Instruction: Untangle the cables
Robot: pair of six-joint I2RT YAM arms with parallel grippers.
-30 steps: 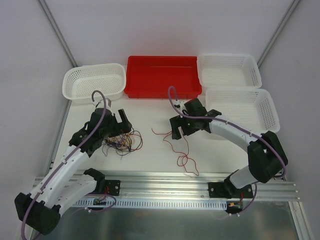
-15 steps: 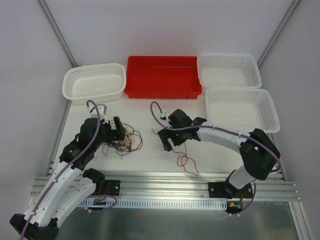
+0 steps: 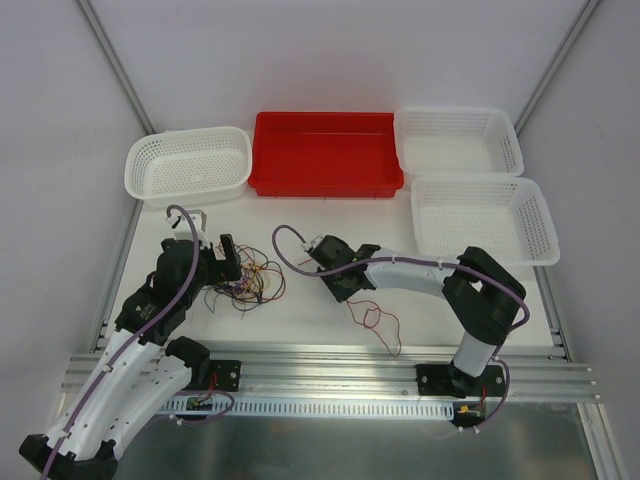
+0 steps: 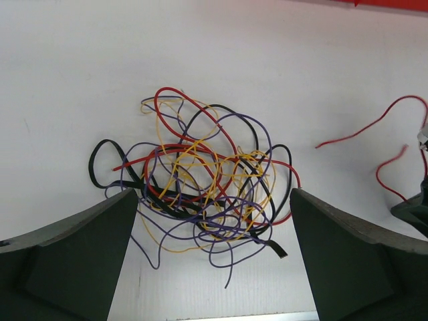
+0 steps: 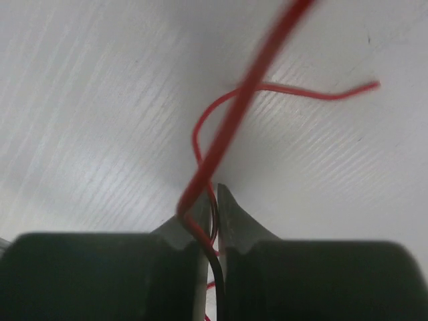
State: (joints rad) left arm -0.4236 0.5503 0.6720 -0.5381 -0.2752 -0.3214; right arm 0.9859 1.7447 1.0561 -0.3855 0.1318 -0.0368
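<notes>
A tangle of thin cables [image 4: 207,190], red, black, purple and yellow, lies on the white table [image 3: 300,310]. My left gripper [image 4: 212,204] hangs open well above the tangle's left edge, one finger on each side and nothing between them. In the top view that gripper [image 3: 230,266] stands at the left edge of the cables [image 3: 252,282]. A separate red cable [image 3: 375,320] trails over the table to the right. My right gripper [image 5: 215,200] is shut on this red cable [image 5: 254,87]. In the top view the right gripper [image 3: 340,288] is low over the table.
A red bin [image 3: 325,185] stands at the back centre. A white basket [image 3: 190,185] sits to its left and two more [image 3: 458,115] [image 3: 485,255] to its right. An aluminium rail [image 3: 330,365] runs along the near edge.
My right gripper moved left and down towards the tangle and closed on the red cable. The left arm drew back a little towards the near left, still open.
</notes>
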